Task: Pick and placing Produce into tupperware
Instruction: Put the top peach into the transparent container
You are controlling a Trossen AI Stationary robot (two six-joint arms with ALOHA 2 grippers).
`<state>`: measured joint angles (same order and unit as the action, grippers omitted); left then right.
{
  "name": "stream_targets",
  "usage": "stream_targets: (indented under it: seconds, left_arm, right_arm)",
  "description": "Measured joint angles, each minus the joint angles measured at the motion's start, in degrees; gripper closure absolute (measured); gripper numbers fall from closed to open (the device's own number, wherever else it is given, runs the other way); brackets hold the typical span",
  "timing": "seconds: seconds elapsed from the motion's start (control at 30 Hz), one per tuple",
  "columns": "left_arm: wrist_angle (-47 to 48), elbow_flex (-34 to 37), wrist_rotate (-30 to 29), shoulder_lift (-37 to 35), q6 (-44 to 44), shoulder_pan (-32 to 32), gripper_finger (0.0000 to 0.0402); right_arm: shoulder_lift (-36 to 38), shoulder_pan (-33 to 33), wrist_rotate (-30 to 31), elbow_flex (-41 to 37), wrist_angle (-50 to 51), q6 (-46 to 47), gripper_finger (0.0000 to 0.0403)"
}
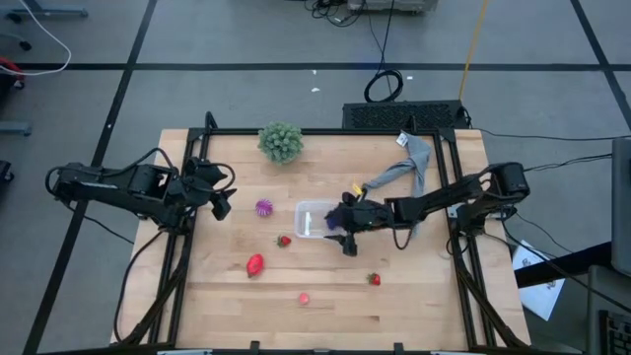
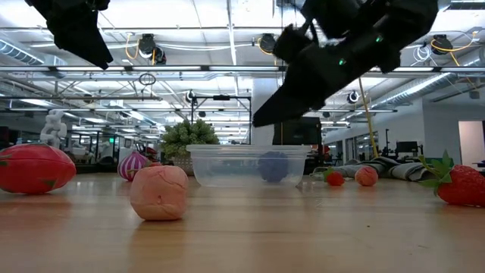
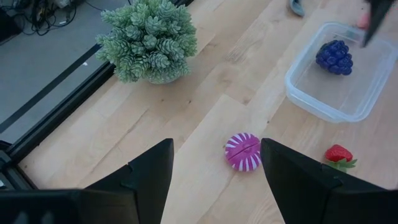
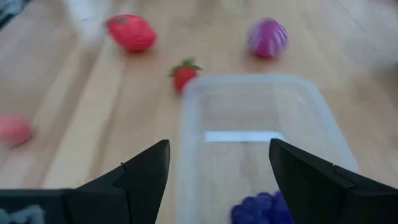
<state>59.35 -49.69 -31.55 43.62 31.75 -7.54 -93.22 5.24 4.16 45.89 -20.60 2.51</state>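
Note:
The clear tupperware stands near the table's middle, with a dark purple grape cluster lying in its right end. My right gripper hangs open just above that end, nothing between its fingers. My left gripper stands open and raised at the table's left, short of the spiky magenta ball. On the wood lie a small strawberry, a larger red piece, a pink piece and another strawberry.
A green bushy plant stands at the far side. A grey cloth lies at the far right, under my right arm. Black frame rails run along the table's left and right edges. Bare wood shows along the near edge.

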Motion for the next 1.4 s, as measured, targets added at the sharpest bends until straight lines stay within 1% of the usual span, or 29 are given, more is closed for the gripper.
stream_targets:
  seconds: [0.1,0.23,0.37,0.47,0.6,0.7,0.8,0.97,1.17,1.4]
  left_arm:
    - [0.0,0.0,0.02,0.0,0.02,-0.01,0.0158]
    - [0.02,0.0,0.02,-0.01,0.33,0.0,0.0158]
    - [0.0,0.0,0.02,-0.02,0.38,0.0,0.0158]
    - [0.0,0.0,0.04,-0.02,0.43,0.01,0.0158]
    - [0.0,0.0,0.04,-0.02,1.36,0.0,0.0158]
    - [-0.01,0.0,0.07,-0.02,1.47,0.0,0.0158]
    - [-0.03,0.0,0.09,-0.02,1.82,0.0,0.0158]
    - [-0.04,0.0,0.11,-0.02,1.78,-0.01,0.0158]
    - [-0.05,0.0,0.11,-0.02,1.6,0.0,0.0158]
    - [-0.07,0.0,0.09,-0.02,1.66,0.01,0.0158]
  right_arm:
    - [4.41,1.07,-0.01,0.0,5.84,-2.28,0.0135]
    - [11.23,1.64,0.01,0.02,16.56,-1.69,0.0135]
    - [17.51,1.64,0.02,0.02,26.24,4.06,0.0135]
    - [21.17,1.65,0.0,0.02,30.5,9.05,0.0135]
    - [24.28,1.77,0.01,0.02,33.26,15.17,0.0135]
    - [25.19,2.2,0.02,0.02,33.07,17.69,0.0135]
    - [25.23,2.86,0.01,0.02,33.6,17.8,0.0135]
    - [25.23,3.69,0.04,-0.65,37.89,17.87,0.0135]
    - [25.21,3.68,0.31,-6.58,39.11,21.74,0.0135]
    - [25.19,0.35,0.61,-12.75,38.91,24.85,0.0135]
